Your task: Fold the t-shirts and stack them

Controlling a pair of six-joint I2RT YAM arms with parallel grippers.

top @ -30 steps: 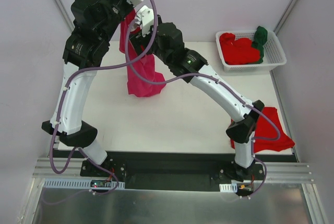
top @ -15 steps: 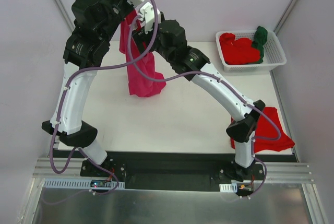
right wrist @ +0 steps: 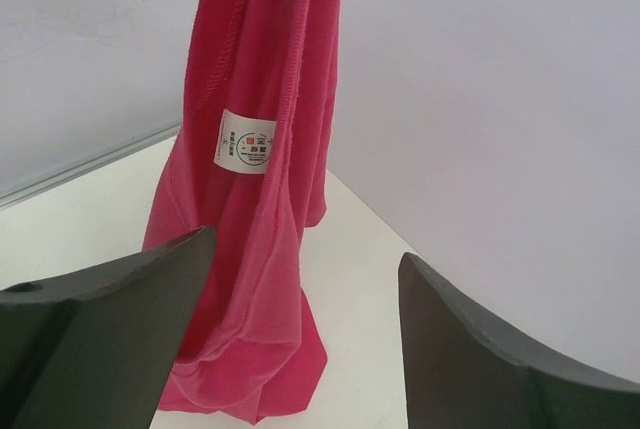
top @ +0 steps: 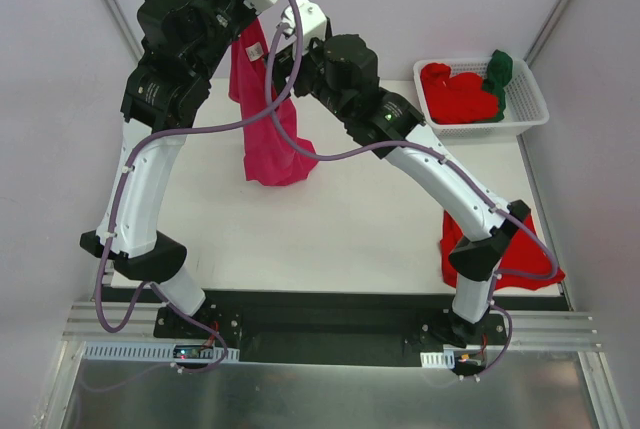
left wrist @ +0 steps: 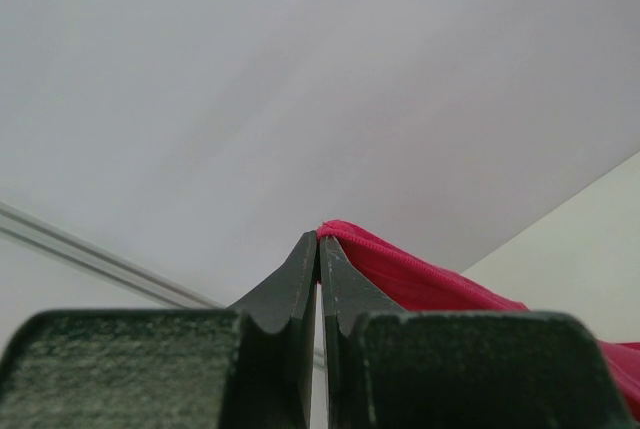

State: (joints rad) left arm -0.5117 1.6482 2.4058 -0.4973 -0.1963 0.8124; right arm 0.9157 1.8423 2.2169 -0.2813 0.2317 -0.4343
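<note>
Magenta-pink t-shirt (top: pixel 268 144) hangs lengthwise from the left pincer (left wrist: pixel 318 241), which is raised high over the far left part of the surface (top: pixel 360 219). That pincer is clenched on a hemmed edge of the cloth: in the left wrist view its two dark fingers meet at the tips, with the pink seam pinched between them and the fabric trailing off to the right. The shirt drops in a narrow bunched column, and its lower end lies crumpled on the surface. A small white label (right wrist: pixel 245 141) shows on the cloth partway down.

The right pincer (right wrist: pixel 305 247) is released, its jaws standing wide apart with nothing between them. It is lifted beside the upper part of the hanging shirt and faces it. In its wrist view the cloth hangs in front of the fingers, closer to the left one, and no contact can be made out.

A white slotted basket (top: pixel 538 114) sits at the far right corner of the surface. It holds bunched red t-shirts (top: pixel 458 94), with a dark green t-shirt (top: pixel 497 74) draped at its far right side. Another red t-shirt (top: pixel 530 249) lies spread at the near right edge of the surface, partly hidden behind the right arm.
</note>
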